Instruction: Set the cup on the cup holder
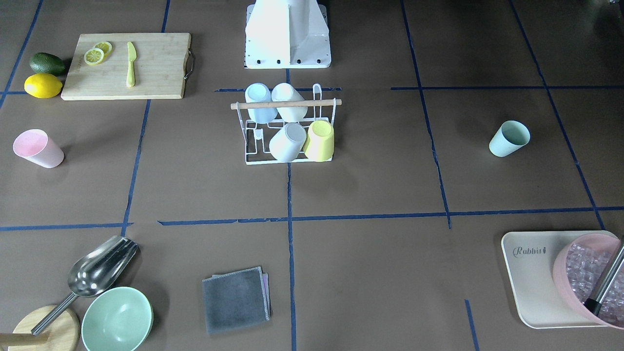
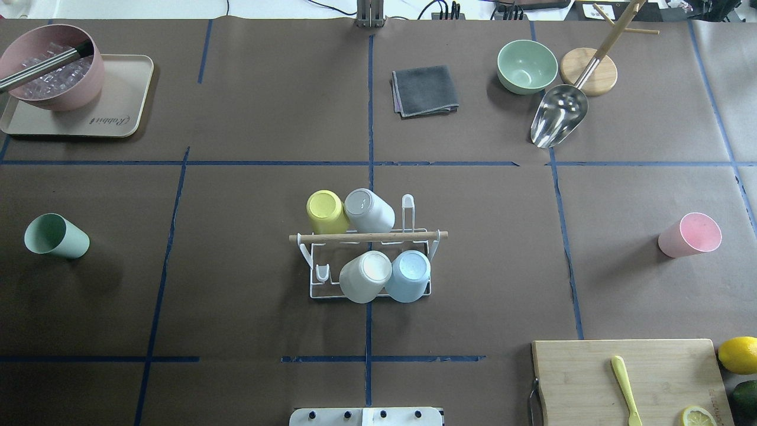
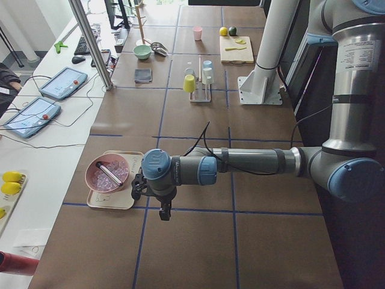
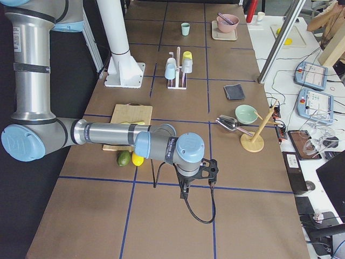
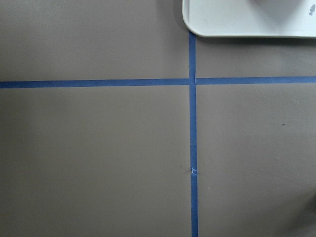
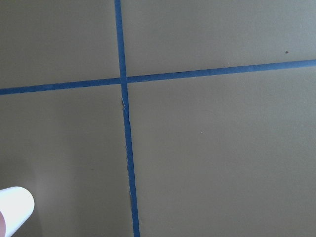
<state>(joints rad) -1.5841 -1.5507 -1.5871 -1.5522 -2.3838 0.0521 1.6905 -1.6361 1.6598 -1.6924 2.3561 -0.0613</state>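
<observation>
The white wire cup holder (image 1: pixel 251 158) with a wooden rod handle (image 2: pixel 368 237) stands at the table's middle. Blue (image 2: pixel 408 275), white (image 2: pixel 364 277), grey (image 2: pixel 369 210) and yellow (image 2: pixel 327 212) cups sit upside down on it. A pink cup (image 2: pixel 690 235) stands upright on my right. A mint green cup (image 2: pixel 56 236) stands on my left. My left gripper (image 3: pixel 163 214) hangs over the table near the tray, far from the holder. My right gripper (image 4: pixel 198 183) hangs past the cutting board. I cannot tell whether either is open or shut.
A beige tray (image 2: pixel 121 112) with a pink ice bowl (image 2: pixel 52 74) is at far left. A grey cloth (image 2: pixel 424 90), green bowl (image 2: pixel 527 66), metal scoop (image 2: pixel 558 121) and wooden stand (image 2: pixel 588 71) are at the far side. A cutting board (image 2: pixel 627 378), lemon (image 2: pixel 738 354) and avocado (image 2: pixel 746 395) are near right.
</observation>
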